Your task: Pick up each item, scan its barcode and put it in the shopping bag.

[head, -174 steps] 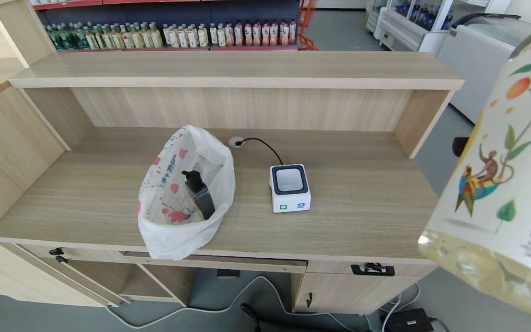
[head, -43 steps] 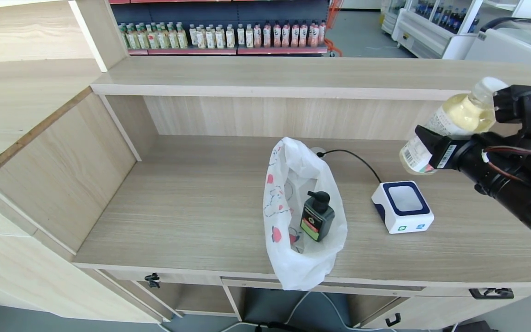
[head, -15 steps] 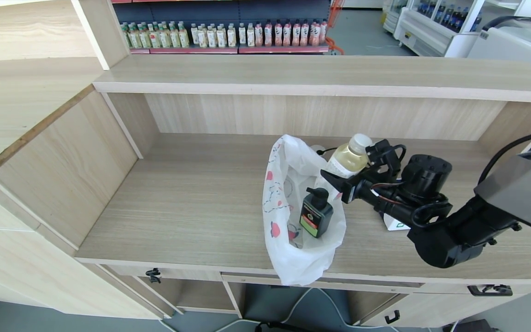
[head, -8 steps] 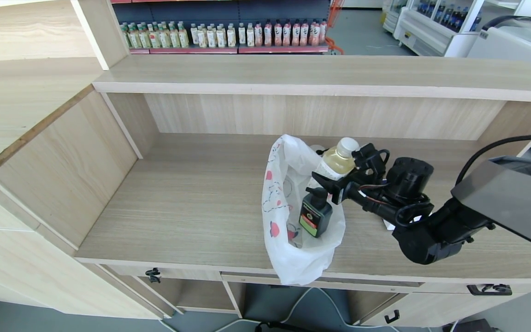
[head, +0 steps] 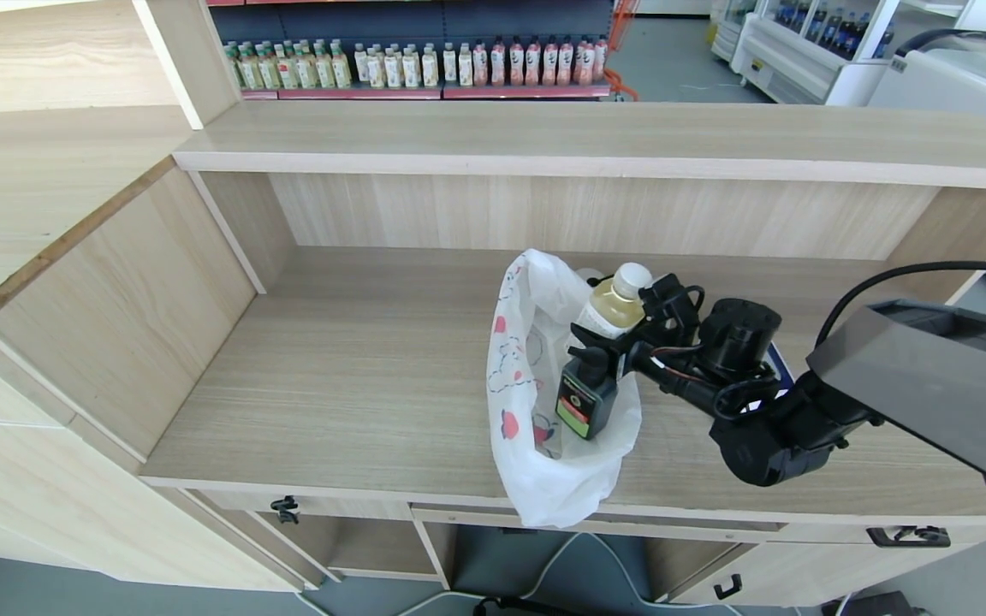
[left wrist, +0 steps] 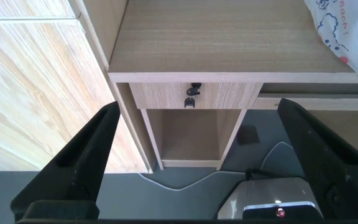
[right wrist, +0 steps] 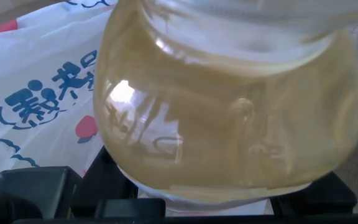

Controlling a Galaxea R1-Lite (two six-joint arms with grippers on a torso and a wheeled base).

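Bottle [head: 615,304] of pale yellow drink with a white cap is right at the mouth of the shopping bag [head: 536,479], on the bag's right side. It's tilted, with the cap pointing up and away toward the back wall. Its lower end is hidden behind the hand, so I can't tell if it's touching the bag's rim. The right hand [head: 621,327] is pinching the bottle around the body, one finger on each side. From the right wrist camera the bottle [right wrist: 229,112] sits super close, with the printed plastic of the bag [right wrist: 42,81] just behind it.

Inside the bag there's a dark pump bottle [head: 587,398] standing upright, right next to the hand's lower finger. The bag itself is white with red and blue prints. It stands open on the wooden surface [head: 373,376], and its bottom sags over the front edge.

Right of the bag a blue corner of the scanner [head: 780,359] peeks out past the arm, the rest is covered.

The left hand [left wrist: 197,165] is well left of the bag and out in front of the surface's front edge. Its fingers are spread wide with nothing between them. It faces a little key lock [left wrist: 192,93] and an open cubby underneath, with a corner of the bag [left wrist: 344,31] showing off to one side.
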